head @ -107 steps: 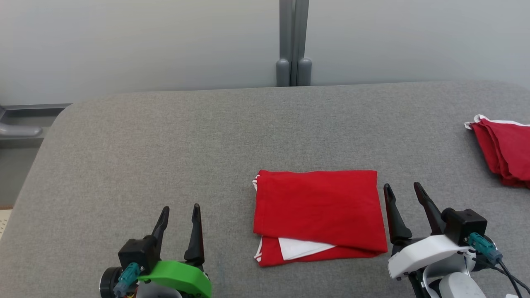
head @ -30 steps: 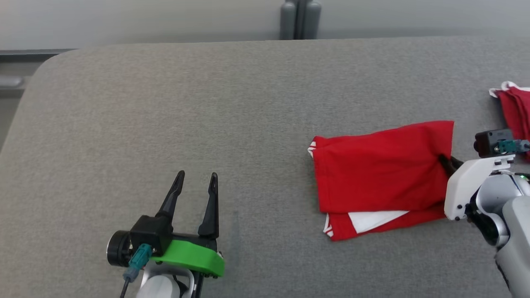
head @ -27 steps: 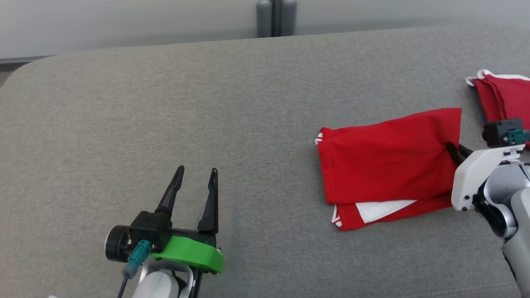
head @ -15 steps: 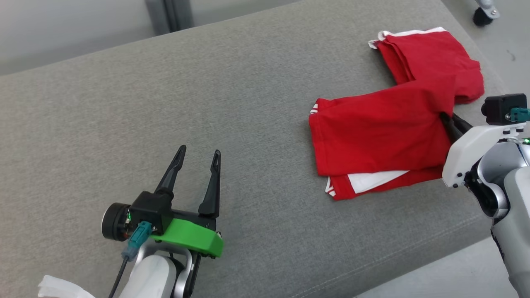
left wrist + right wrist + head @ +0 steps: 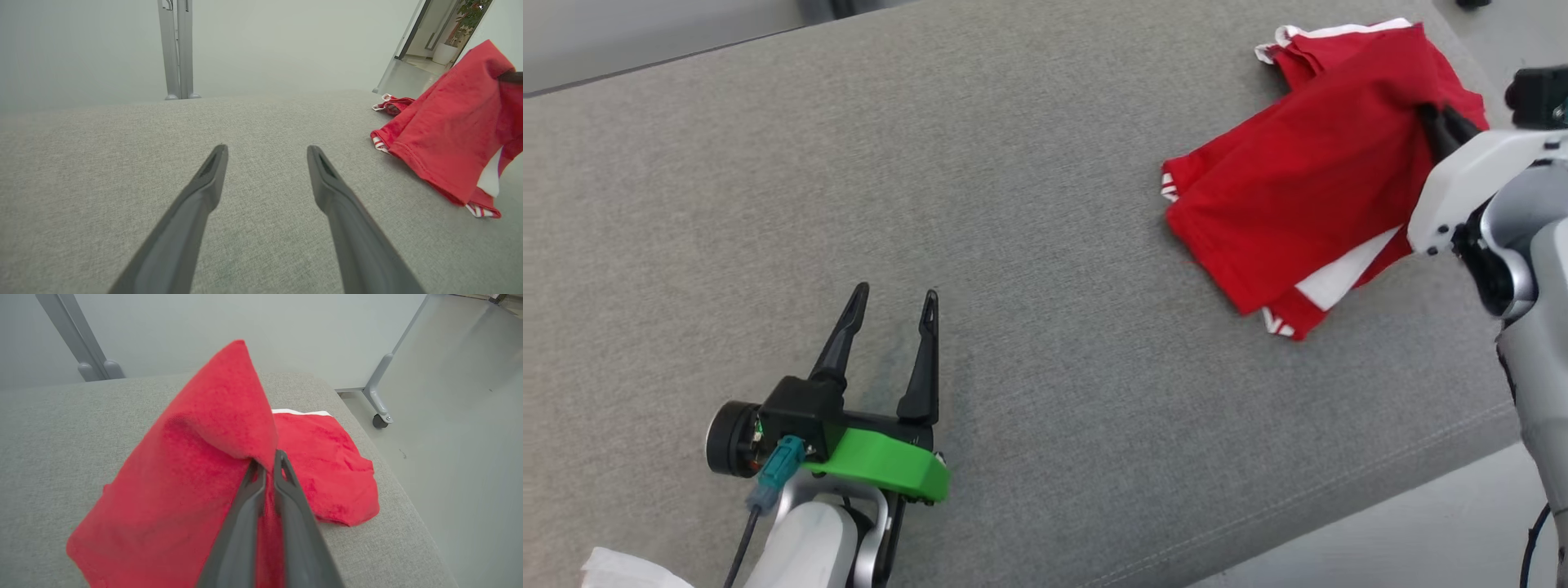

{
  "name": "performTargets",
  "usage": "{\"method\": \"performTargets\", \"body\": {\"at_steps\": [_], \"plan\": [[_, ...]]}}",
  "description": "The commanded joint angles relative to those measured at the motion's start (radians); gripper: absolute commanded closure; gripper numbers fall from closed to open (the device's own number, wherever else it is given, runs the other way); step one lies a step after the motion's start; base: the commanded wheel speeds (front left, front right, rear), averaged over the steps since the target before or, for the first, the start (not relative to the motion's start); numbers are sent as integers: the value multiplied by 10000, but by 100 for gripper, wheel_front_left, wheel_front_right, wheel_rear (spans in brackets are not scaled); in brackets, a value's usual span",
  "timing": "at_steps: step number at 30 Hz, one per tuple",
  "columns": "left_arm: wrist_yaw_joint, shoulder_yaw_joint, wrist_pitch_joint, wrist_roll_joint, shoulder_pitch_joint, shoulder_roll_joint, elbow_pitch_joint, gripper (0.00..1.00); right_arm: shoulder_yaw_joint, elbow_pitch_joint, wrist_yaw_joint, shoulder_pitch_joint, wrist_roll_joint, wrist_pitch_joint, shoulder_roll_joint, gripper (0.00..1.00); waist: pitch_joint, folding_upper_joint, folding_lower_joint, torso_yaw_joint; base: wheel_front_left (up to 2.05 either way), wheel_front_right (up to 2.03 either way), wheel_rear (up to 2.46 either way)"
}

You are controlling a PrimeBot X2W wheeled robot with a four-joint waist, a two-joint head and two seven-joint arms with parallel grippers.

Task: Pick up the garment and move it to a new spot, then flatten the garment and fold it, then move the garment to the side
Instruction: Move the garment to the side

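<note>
Grey padded surface (image 5: 1013,163) before a pale wall. Clamped tight with the right pincer (image 5: 267,459) on the right edge of the folded red garment (image 5: 1298,196). Held that edge up off the surface, with the lower left part draped down and touching it. Overlapped a second red garment (image 5: 1339,53) just behind, near the right rim. Held the left pincer (image 5: 890,306) spread wide and empty, well apart.

garment (image 5: 1282,196) red, white-striped trim | surface (image 5: 1013,204) grey | left hand (image 5: 894,291) blk fingers, green base
</note>
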Motion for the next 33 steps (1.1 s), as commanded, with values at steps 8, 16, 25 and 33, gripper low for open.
{"method": "performTargets", "body": {"at_steps": [8,16,25,33], "plan": [[-58,-250,-281,-210,229,-285,403,0,-1072,1514,-20,-1069,-865,-371,-629,100,-767,0,-1,1549,0,0,0],[-67,-292,-375,-291,453,-259,517,0,-2382,2186,-21,-1542,-1486,-934,-1067,100,-987,0,-1,1945,0,0,0],[-45,-465,-267,-146,290,-165,432,0,-4028,2948,-21,-1547,-2650,-977,-1465,100,-603,0,-1,2261,0,0,0],[44,-442,-134,-47,113,59,213,0,-5829,3322,-21,-1495,-4050,-1108,-1493,80,86,0,-1,2411,0,0,0]]}}
